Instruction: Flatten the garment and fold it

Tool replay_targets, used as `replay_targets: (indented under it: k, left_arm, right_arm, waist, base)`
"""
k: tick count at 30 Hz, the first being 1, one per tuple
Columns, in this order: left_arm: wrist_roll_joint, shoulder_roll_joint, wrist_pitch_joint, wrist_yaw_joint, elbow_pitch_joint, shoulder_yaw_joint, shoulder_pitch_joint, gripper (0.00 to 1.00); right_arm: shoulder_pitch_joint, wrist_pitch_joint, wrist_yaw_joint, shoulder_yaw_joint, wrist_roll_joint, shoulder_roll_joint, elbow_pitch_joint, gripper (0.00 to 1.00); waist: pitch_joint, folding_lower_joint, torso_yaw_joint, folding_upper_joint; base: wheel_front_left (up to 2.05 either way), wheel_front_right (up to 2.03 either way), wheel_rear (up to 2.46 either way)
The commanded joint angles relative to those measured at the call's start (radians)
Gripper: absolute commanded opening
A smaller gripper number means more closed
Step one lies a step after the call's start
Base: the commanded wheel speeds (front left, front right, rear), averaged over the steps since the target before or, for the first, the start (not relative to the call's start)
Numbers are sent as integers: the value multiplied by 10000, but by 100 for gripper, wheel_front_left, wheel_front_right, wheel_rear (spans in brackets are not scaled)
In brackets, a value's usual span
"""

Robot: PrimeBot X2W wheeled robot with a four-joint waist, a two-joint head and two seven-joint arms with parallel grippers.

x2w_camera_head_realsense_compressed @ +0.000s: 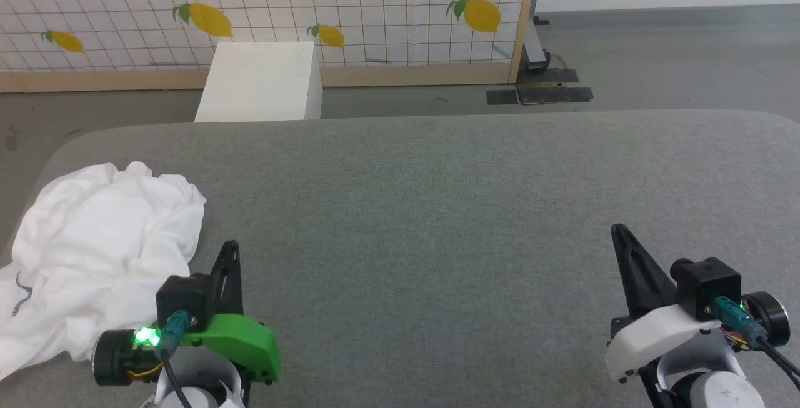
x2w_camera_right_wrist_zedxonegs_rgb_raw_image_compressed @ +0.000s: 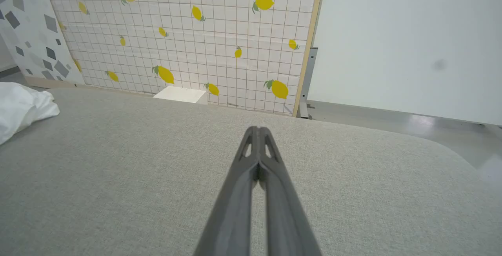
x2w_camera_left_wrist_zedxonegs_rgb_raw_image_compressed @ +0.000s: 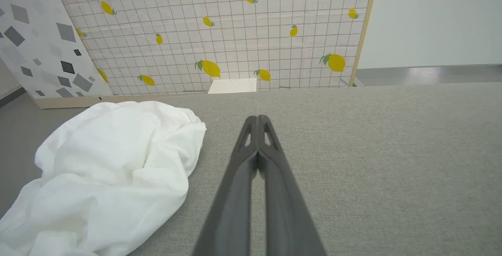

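The garment (x2w_camera_head_realsense_compressed: 103, 252) is a crumpled white heap at the left edge of the grey table (x2w_camera_head_realsense_compressed: 437, 208), with a short run of dark zigzag stitching showing near its lower left. In the left wrist view the garment (x2w_camera_left_wrist_zedxonegs_rgb_raw_image_compressed: 110, 173) bulges just left of my fingers. My left gripper (x2w_camera_head_realsense_compressed: 231, 247) is shut and empty, its tips close beside the heap's right edge, apart from it. My right gripper (x2w_camera_head_realsense_compressed: 619, 230) is shut and empty over bare table at the lower right. The right wrist view catches a corner of the garment (x2w_camera_right_wrist_zedxonegs_rgb_raw_image_compressed: 21, 107) far off to the left.
A rigid white box (x2w_camera_head_realsense_compressed: 259, 83) stands on the floor behind the table's far edge. Behind it runs a lemon-patterned grid panel (x2w_camera_head_realsense_compressed: 375, 8) with a wooden frame. The table's felt surface stretches wide between and beyond both grippers; its corners are rounded.
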Motion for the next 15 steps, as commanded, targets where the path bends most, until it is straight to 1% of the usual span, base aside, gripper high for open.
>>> replay_targets:
  k: [1, 15]
  left_arm:
    - [126, -38, 14, -7, -24, 35, 104, 0]
    - [126, -38, 14, -7, -24, 35, 104, 0]
  right_arm:
    - [138, -1, -15, 14, -64, 1, -53, 0]
    - [138, -1, -15, 14, -64, 1, -53, 0]
  waist:
    - [0, 0, 0, 0]
    - [0, 0, 0, 0]
  base:
    - [0, 0, 0]
    - [0, 0, 0]
